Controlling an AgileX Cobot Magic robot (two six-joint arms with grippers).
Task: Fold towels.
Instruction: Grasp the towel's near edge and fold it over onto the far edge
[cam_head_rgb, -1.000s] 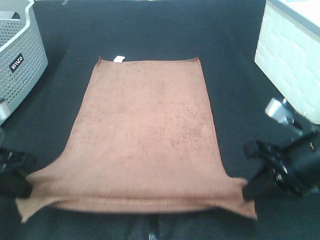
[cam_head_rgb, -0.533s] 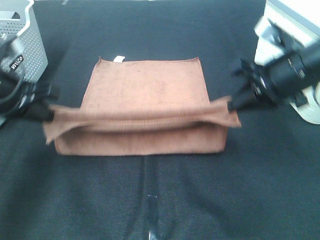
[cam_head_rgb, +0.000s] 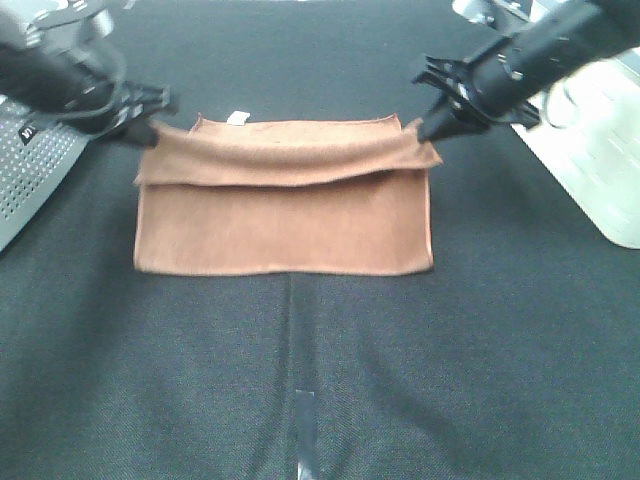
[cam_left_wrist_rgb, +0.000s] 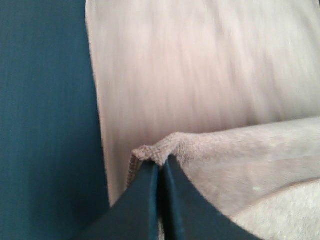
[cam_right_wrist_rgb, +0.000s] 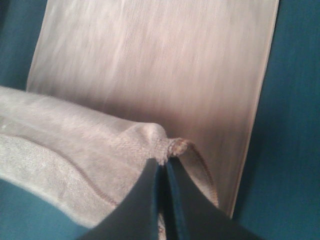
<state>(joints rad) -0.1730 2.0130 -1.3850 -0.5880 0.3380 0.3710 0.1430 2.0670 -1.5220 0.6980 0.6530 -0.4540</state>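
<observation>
The reddish-brown towel lies on the black table, doubled over from its near edge toward the far edge. A small white tag shows at the far hem. My left gripper is shut on the towel's carried left corner, held just above the far left corner. My right gripper is shut on the carried right corner, near the far right corner. The lifted hem sags between them over the lower layer. In both wrist views the dark fingers pinch the bunched hem.
A grey perforated basket stands at the left edge of the table. A white bin sits at the right, close behind my right arm. Black table cloth stretches in front of the towel.
Both grippers have carried the towel's near edge up and away, from the front of the table to the far hem. The towel went from lifted at its near edge to almost folded in half.
</observation>
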